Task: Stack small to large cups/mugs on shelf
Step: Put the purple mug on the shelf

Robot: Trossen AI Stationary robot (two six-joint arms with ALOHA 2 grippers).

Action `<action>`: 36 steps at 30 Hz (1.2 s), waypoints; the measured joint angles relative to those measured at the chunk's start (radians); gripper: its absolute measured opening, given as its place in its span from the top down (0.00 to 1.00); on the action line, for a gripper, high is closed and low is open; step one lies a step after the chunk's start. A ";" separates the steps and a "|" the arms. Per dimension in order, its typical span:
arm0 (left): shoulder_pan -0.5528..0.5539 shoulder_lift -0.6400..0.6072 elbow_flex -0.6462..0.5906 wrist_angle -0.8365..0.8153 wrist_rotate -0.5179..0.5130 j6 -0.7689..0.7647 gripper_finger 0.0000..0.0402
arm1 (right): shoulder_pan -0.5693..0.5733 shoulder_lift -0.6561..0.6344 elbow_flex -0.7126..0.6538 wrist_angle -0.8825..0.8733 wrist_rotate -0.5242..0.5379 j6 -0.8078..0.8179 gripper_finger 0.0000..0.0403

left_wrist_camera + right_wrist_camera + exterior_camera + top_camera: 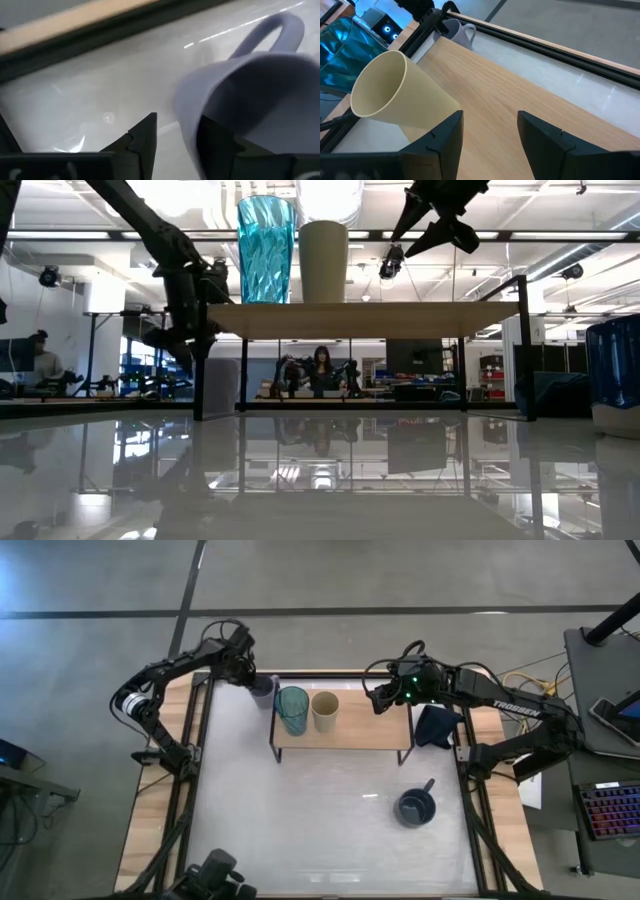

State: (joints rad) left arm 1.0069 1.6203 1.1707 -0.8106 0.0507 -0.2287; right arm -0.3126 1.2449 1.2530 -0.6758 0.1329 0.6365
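Note:
The teal tumbler (292, 708) and the cream cup (324, 710) stand side by side on the left part of the wooden shelf (370, 733). They also show in the low view, the tumbler (266, 248) left of the cream cup (323, 260). My left gripper (248, 668) is part open around the wall of the grey-lavender cup (263, 690), just off the shelf's far left corner. My right gripper (383, 698) is open and empty above the shelf, right of the cream cup (395, 95). The dark blue mug (414, 806) stands on the white table, near right. My left gripper straddles the grey-lavender cup's rim wall (186, 120), not yet holding it, on the side away from the handle (272, 30). One finger (217, 142) is inside the cup and the other (145, 140) outside. The fingers slant down from the table's far left. Whether the cup is clear of the table I cannot tell.
A dark navy cloth (437, 726) lies at the shelf's right end. The right half of the shelf board (520, 90) is bare. The table's black frame rail (545, 45) runs along the far edge. A person (322, 365) shows in the room behind.

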 joint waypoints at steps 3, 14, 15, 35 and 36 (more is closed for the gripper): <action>0.000 0.000 -0.015 -0.011 0.000 -0.001 0.76 | 0.000 0.000 0.000 0.000 0.000 -0.001 0.55; 0.000 -0.042 -0.008 -0.152 -0.007 -0.003 0.99 | 0.000 0.000 0.000 0.000 0.000 -0.010 0.55; 0.000 -0.055 -0.011 -0.190 -0.007 -0.003 0.99 | 0.000 0.000 0.000 0.000 0.000 -0.010 0.55; -0.354 -0.802 -0.265 -0.499 -0.027 -0.487 1.00 | -0.003 0.000 0.000 0.005 0.000 -0.108 0.55; -0.389 -0.830 -0.281 -0.514 -0.029 -0.518 1.00 | -0.004 0.000 0.000 0.005 0.000 -0.114 0.55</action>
State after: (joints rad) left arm 0.6175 0.7900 0.8895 -1.3246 0.0216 -0.7462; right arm -0.3169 1.2449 1.2530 -0.6705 0.1326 0.5226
